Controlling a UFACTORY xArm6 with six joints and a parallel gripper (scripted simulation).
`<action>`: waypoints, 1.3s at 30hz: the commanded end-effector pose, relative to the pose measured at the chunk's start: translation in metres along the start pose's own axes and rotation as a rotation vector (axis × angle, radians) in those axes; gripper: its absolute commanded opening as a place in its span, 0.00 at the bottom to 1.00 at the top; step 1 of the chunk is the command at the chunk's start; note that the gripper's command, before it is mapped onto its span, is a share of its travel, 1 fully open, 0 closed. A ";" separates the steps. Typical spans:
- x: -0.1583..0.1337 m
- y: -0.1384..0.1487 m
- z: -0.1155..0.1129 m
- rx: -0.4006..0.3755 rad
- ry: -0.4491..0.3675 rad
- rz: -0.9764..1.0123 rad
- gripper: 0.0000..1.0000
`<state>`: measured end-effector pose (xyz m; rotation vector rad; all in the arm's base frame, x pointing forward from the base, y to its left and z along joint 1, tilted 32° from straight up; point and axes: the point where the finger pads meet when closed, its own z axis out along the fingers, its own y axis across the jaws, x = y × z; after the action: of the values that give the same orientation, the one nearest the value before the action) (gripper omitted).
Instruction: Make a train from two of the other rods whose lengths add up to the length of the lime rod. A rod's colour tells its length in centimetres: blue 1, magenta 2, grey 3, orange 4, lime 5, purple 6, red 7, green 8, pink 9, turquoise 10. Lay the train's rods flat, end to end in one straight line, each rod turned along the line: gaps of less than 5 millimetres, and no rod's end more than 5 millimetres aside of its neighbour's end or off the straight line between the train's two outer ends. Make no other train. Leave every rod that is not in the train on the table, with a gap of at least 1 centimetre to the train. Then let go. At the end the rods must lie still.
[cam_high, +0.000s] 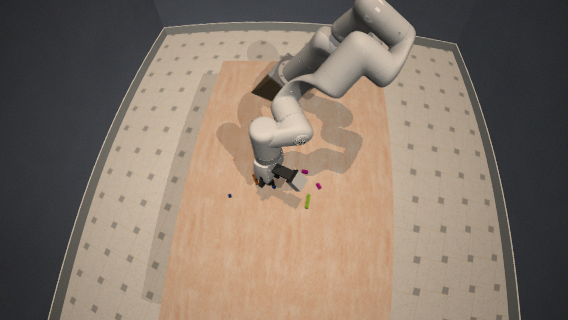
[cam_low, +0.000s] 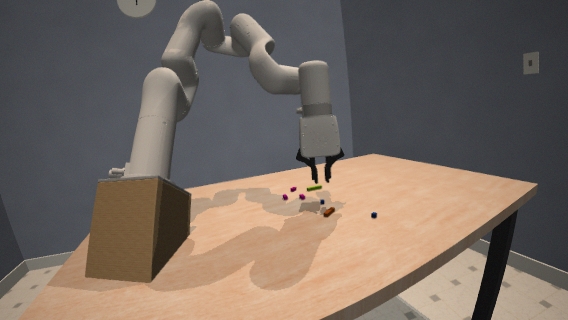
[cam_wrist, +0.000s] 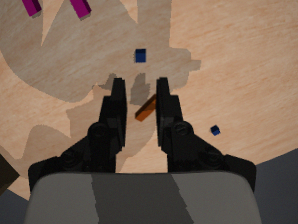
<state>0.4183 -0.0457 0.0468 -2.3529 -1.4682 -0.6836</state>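
Looking down from the wrist, you see the gripper hanging above the table with its fingers parted a little and nothing between them. Well under the fingertips, the orange rod lies flat on the wood, slanting across the gap and partly hidden behind the right-hand finger in that view. Just beyond the tips lies one blue rod, clear of the orange rod's far end, with open wood between the two. A second blue rod sits apart, off to the right of the fingers.

Farther ahead and to the left in the wrist view you have two magenta rods, side by side with a gap between them. From the exterior view you can count three magenta pieces behind the gripper, and the lime rod lies flat just past the hanging fingers, clear of the orange one. From the top view, the lime rod lies off to one side of the gripper, and the lone blue rod sits well off on the opposite side.
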 end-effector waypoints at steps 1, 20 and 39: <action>0.001 0.001 -0.022 -0.001 0.001 -0.001 0.24; 0.001 0.001 -0.031 -0.001 0.001 -0.001 1.00; -0.035 0.005 -0.018 -0.001 0.001 0.329 1.00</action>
<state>0.4062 -0.0734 0.0544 -2.4527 -1.2113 -0.6359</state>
